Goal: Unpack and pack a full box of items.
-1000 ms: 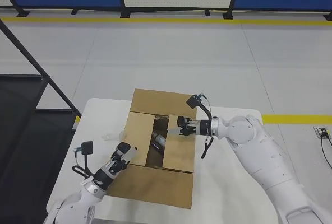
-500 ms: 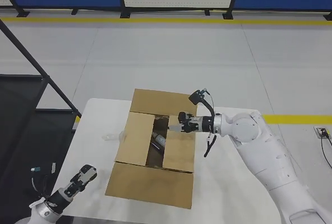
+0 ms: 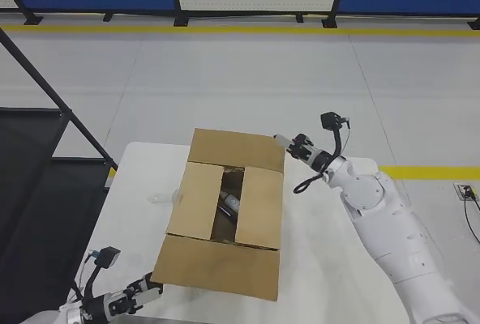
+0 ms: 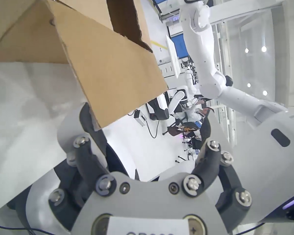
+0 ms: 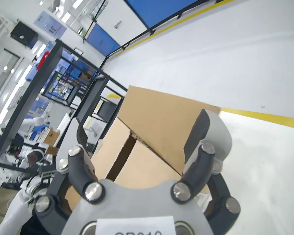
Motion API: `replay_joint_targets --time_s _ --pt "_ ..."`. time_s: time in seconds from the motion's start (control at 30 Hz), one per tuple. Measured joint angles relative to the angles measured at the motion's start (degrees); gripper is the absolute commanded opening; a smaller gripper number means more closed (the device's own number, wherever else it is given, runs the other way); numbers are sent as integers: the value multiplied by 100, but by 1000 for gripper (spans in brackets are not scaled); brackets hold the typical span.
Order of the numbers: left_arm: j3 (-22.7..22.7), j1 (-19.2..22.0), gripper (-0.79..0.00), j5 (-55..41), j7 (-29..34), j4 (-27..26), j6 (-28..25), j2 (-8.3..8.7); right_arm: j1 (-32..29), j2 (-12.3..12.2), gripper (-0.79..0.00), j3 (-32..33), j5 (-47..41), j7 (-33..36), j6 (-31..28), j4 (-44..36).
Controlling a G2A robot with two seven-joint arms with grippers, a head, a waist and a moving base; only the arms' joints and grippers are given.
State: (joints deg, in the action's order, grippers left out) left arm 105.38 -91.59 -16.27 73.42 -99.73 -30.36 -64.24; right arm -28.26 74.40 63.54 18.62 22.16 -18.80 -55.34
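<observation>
A white table (image 3: 135, 211) sits low in the middle of the top view on a pale grey floor (image 3: 224, 73). A yellow line (image 3: 248, 29) crosses the top of the frame below blue panels (image 3: 102, 5), and a black metal rack (image 3: 29, 162) fills the left side.

The cardboard box (image 3: 216, 267) stands in the middle of the table. Its far and near flaps are folded outward. The two side flaps lie over the opening with a dark slot between them, where a bottle (image 3: 230, 201) shows. A small clear item (image 3: 163, 196) lies on the table just left of the box.

The left gripper (image 3: 147, 287) (image 4: 147, 133) sits at the box's lower left corner with its fingers spread wide and gripping nothing. A corner of the near flap reaches between them, close to one finger. The right gripper (image 3: 287, 142) (image 5: 140, 121) hangs at the upper right corner of the box, by the far flap, released and empty.

Each wrist view shows a white label on its own gripper's base, cut off by the frame's lower edge.
</observation>
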Motion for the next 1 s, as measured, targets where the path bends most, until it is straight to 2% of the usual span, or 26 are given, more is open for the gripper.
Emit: replay_joint_targets --time_s 0.13,0.33,0.67,0.87,1.0 --pt "-68 57 0 -153 1 -15 0 30 154 85 0 -156 -44 48 388 376" --pt "-201 121 0 -298 -179 -94 -17 59 583 317 0 -483 -467 232 218 1445" --pt "-260 124 0 -777 -648 -315 20 92 1146 714 0 -747 -1317 711 -770 2979" --pt "-327 155 0 -1015 -1044 -431 112 94 1292 799 0 -599 -1986 1305 -1761 3482" --pt "-434 229 0 -1029 -1384 -515 230 87 1365 811 0 -480 -2348 1650 -2152 3687"
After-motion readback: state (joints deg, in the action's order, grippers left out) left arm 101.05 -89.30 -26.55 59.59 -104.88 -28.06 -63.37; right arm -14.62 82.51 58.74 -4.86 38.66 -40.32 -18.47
